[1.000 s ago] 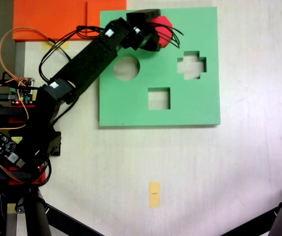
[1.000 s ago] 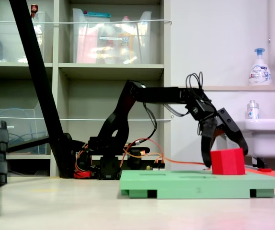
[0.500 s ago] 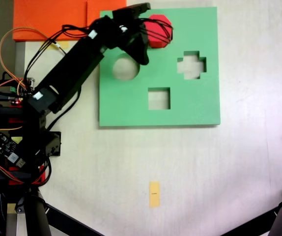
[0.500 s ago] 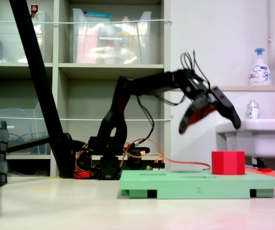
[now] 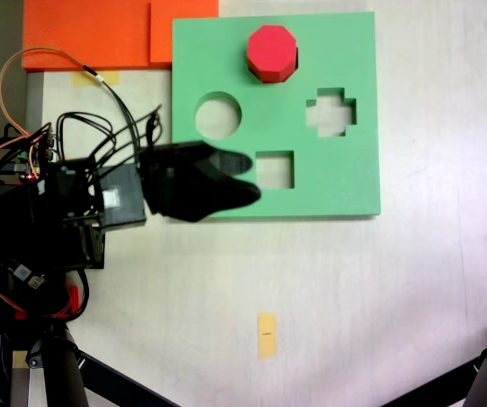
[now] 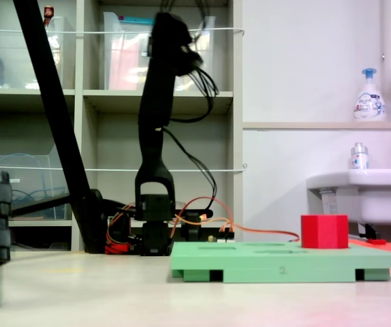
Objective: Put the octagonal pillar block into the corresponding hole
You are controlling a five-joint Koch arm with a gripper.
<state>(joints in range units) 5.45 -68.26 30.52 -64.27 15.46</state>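
Arm: in the side fixed view the arm stands almost straight up from its base, just left of the green board. Its top reaches the high shelf and bends over there. In the top fixed view the same arm looks short and folded, because the camera looks down on it.

Gripper: in the top view the gripper hangs over the left bottom part of the green board. Its black tips point at the square hole. A small gap shows between the two tips, so the fingers are a little apart and hold nothing. In the side view the top of the arm is a dark lump, and the fingers cannot be made out there.

Red block: the red block sits on the green board near its top edge, above the square hole, between the round hole and the cross hole. Its eight-sided top shows well from above. It is well apart from the gripper.

Side view only: the red block stands upright and still sticks up above the board. A sink and a soap bottle are behind it.

Top view only: the shapes of the holes show. An orange sheet lies at the board's top left corner. A small yellow tape piece lies on the table below the board.
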